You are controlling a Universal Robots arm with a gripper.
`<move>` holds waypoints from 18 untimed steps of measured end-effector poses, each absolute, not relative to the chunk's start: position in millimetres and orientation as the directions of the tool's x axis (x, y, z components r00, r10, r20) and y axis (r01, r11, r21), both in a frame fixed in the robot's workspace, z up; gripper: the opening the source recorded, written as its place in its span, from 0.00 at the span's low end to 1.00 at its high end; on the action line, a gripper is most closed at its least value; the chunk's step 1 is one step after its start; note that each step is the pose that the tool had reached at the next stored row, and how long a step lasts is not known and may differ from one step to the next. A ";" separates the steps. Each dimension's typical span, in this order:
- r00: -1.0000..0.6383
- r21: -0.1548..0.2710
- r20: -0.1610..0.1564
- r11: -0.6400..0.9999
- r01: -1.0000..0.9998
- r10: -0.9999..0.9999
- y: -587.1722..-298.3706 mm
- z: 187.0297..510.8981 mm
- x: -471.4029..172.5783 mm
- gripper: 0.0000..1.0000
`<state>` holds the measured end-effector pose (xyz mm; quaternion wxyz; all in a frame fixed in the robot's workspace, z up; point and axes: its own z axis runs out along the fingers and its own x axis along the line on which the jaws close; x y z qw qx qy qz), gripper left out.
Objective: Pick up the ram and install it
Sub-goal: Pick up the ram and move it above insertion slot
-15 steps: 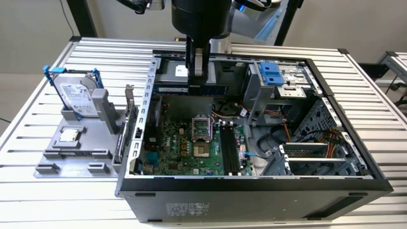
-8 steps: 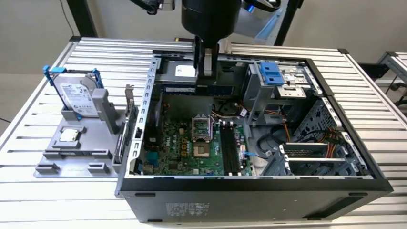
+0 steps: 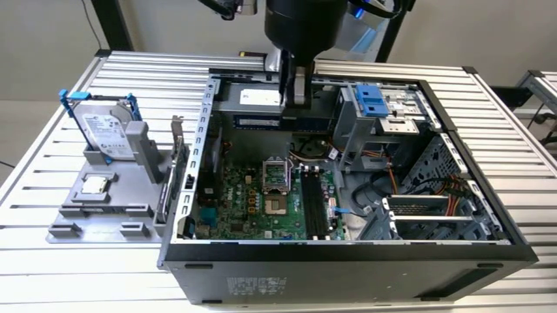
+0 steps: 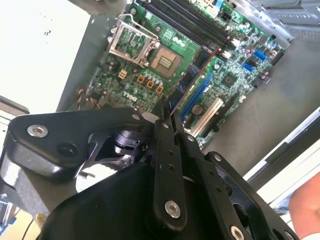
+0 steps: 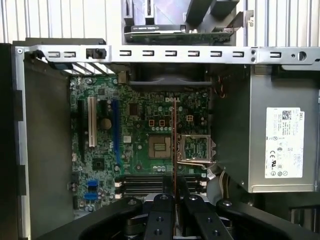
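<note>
gripper (image 3: 296,105) jaws nearly closed, clamping the ram (image 3: 258,122) (thin flat blue-green board, dark chips), held on edge at 12 o'clock of the open metal case (image 3: 348,253); long axis 9-to-3 in exterior view.

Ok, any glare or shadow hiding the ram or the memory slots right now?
Second wrist view: a blown-out white patch beside the case, yet the ram in the gripper is evenly lit. First wrist view: no glare; the memory slots sit in mild shade near the gripper. Exterior view: the case's far end, under the arm, looks dimmer.
</note>
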<state>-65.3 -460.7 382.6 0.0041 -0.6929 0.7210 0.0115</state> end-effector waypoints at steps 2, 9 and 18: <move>-0.046 0.011 -0.022 0.046 -0.999 -0.999 -460.7 382.5 -61.7 0.00; -0.068 0.011 -0.022 0.068 -0.998 -0.997 -460.7 382.3 -48.3 0.00; -0.094 0.011 -0.022 0.094 -0.995 -0.995 -460.7 382.0 -31.0 0.00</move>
